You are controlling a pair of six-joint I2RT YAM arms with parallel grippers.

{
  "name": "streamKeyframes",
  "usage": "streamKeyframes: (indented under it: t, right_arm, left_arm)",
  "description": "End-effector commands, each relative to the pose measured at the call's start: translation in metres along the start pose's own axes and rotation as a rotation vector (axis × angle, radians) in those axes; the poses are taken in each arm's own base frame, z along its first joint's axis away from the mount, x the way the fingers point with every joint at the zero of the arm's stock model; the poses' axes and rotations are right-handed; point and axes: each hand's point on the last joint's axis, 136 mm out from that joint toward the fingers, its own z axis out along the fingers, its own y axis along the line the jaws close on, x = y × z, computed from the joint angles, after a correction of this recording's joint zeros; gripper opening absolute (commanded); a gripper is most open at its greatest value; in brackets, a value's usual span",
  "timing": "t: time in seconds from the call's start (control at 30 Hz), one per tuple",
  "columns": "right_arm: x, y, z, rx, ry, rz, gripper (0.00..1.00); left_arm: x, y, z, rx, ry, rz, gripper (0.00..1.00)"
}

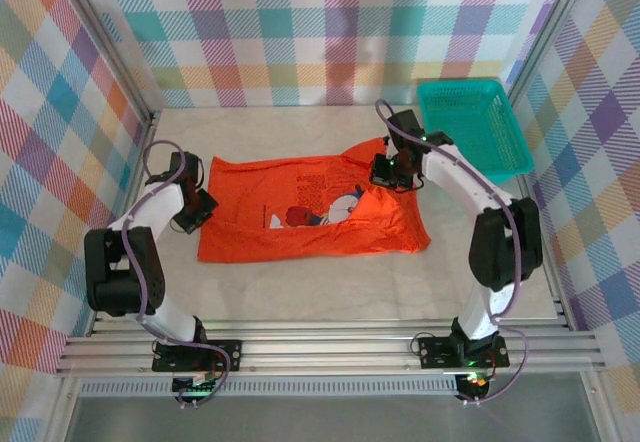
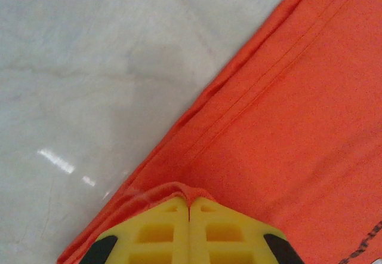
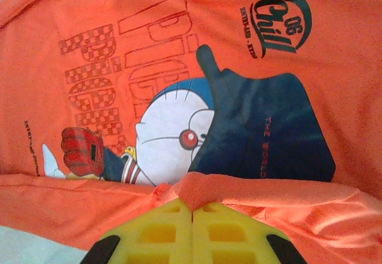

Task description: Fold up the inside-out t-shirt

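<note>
The inside-out t-shirt (image 1: pixel 300 244) lies spread across the middle of the table, bright orange-red, with its near part doubled up over the cartoon print (image 1: pixel 335 207). My left gripper (image 1: pixel 203 205) sits at the shirt's left edge. In the left wrist view its yellow fingers (image 2: pixel 161 228) are shut (image 2: pixel 190 203) on a small pinch of the hem (image 2: pixel 298 97). My right gripper (image 1: pixel 385 174) is over the shirt's back right part. In the right wrist view it is shut (image 3: pixel 192 207) on a raised fold of orange cloth (image 3: pixel 334 210), just below the white and blue print (image 3: pixel 179 132).
A teal plastic basket (image 1: pixel 470 122) stands at the back right corner. Checked walls close in the left, back and right sides. Bare pale tabletop (image 1: pixel 300 302) runs in front of the shirt and to its left (image 2: pixel 89 67).
</note>
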Motion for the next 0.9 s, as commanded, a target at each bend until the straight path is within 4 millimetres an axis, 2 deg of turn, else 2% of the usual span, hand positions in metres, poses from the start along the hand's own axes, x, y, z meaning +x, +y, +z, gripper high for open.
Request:
streamKeyframes:
  t: [0.0,0.03,0.07,0.1,0.17,0.2,0.27,0.33,0.37,0.43,0.5,0.57,0.67,0.77,0.87]
  right_arm:
    - [-0.026,0.001,0.013,-0.03,-0.009,0.01,0.0]
    - [-0.031,0.0,0.021,-0.031,0.002,0.018,0.06]
    - [-0.038,0.0,0.028,-0.032,0.011,0.031,0.22]
    - [-0.045,0.0,0.035,-0.036,0.02,0.044,0.36]
    - [-0.061,0.004,0.04,-0.042,0.027,0.055,0.42]
    - [-0.068,0.006,0.039,-0.044,0.027,0.055,0.47]
    - [-0.073,0.012,0.032,-0.052,0.041,0.045,0.51]
    - [-0.064,0.015,0.025,-0.064,0.067,0.035,0.51]
    - [-0.051,0.014,0.022,-0.069,0.085,0.028,0.51]
    - [-0.025,0.006,0.022,-0.072,0.107,0.024,0.49]
    - [0.007,-0.008,0.028,-0.07,0.137,0.042,0.42]
    - [0.029,-0.02,0.034,-0.069,0.159,0.062,0.35]
    - [0.055,-0.032,0.047,-0.072,0.2,0.098,0.33]
    - [0.067,-0.04,0.058,-0.071,0.213,0.125,0.33]
    - [0.072,-0.043,0.067,-0.072,0.219,0.144,0.34]
  left_arm:
    - [-0.02,-0.004,0.003,-0.007,-0.021,0.012,0.0]
    - [-0.02,-0.006,0.007,-0.011,-0.012,0.015,0.04]
    - [-0.022,-0.007,0.011,-0.015,-0.009,0.017,0.1]
    - [-0.023,-0.008,0.014,-0.021,-0.004,0.021,0.28]
    - [-0.031,-0.009,0.016,-0.04,-0.012,0.032,0.59]
    - [-0.038,-0.01,0.012,-0.052,-0.027,0.038,0.68]
    - [-0.051,-0.012,-0.004,-0.061,-0.076,0.049,0.78]
    - [-0.059,-0.019,-0.028,-0.047,-0.142,0.062,0.79]
    - [-0.057,-0.026,-0.04,-0.021,-0.172,0.08,0.79]
    - [-0.043,-0.049,-0.06,0.063,-0.209,0.132,0.78]
    - [-0.011,-0.081,-0.067,0.21,-0.177,0.191,0.78]
    - [0.025,-0.108,-0.061,0.357,-0.089,0.222,0.78]
    - [0.066,-0.129,-0.044,0.469,0.013,0.238,0.77]
    - [0.084,-0.124,-0.024,0.439,0.051,0.237,0.77]
    - [0.092,-0.116,-0.01,0.402,0.084,0.232,0.76]
